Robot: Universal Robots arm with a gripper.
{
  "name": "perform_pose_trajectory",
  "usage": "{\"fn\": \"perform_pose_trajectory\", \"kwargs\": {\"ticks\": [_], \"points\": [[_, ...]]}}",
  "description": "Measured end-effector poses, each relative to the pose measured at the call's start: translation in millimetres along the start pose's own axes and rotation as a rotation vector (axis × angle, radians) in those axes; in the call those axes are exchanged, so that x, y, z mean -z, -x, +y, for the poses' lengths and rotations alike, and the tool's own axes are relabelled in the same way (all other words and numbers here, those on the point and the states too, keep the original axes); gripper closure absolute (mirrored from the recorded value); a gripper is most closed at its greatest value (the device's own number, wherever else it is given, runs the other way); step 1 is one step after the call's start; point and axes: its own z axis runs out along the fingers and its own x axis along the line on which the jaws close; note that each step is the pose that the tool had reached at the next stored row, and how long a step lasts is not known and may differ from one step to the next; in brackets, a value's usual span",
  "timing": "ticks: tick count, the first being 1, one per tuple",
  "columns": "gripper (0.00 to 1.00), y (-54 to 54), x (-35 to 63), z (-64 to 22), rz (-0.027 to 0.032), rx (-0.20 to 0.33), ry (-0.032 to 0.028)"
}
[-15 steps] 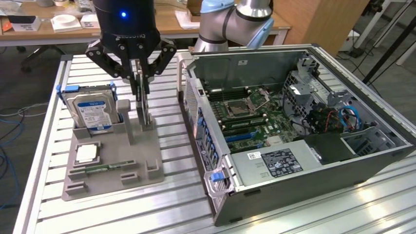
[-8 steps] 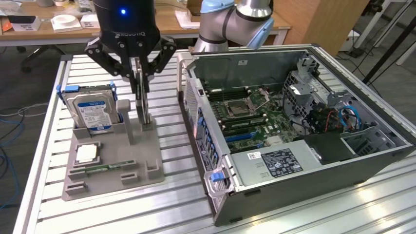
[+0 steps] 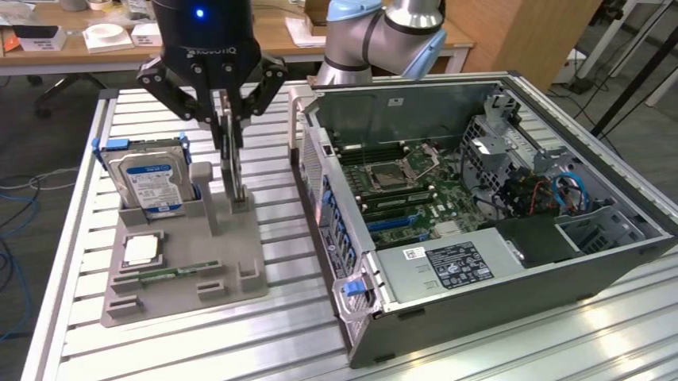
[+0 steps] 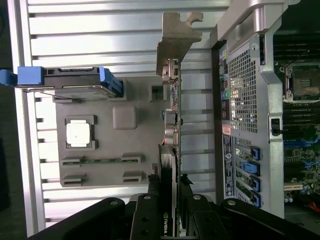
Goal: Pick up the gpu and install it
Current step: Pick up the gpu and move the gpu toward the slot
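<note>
Office desks stand behind a slatted metal tabletop (image 3: 286,333) that carries a grey parts holder (image 3: 228,246) and, on the exterior view's right, an open computer case (image 3: 593,262) lying on its side with the motherboard (image 3: 408,190) exposed. In the holder a blue-labelled hard drive (image 3: 154,178) stands upright, and just beside it, on the side nearer the case, the gpu (image 3: 238,178) stands on edge in its slot. The tool (image 3: 228,139) hangs straight above the card with its fingers drawn in on the upper edge. In the wrist view, the tool (image 4: 170,180) pinches the thin black board from both faces, and the card's silver bracket (image 4: 176,37) sticks out at the far end. The grasp looks made, so picking up is under way. I cannot tell whether the card's lower edge has left the holder; it appears seated or barely raised. Nothing of the install is done: the card is apart from the case, and no card sits in the motherboard's expansion slots.
</note>
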Motion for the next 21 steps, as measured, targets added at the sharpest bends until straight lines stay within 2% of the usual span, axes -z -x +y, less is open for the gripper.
{"fn": "perform_pose_trajectory", "kwargs": {"ticks": [21], "points": [[0.74,0.2,7.0,0.2,-0.0001,0.000,0.0001]]}}
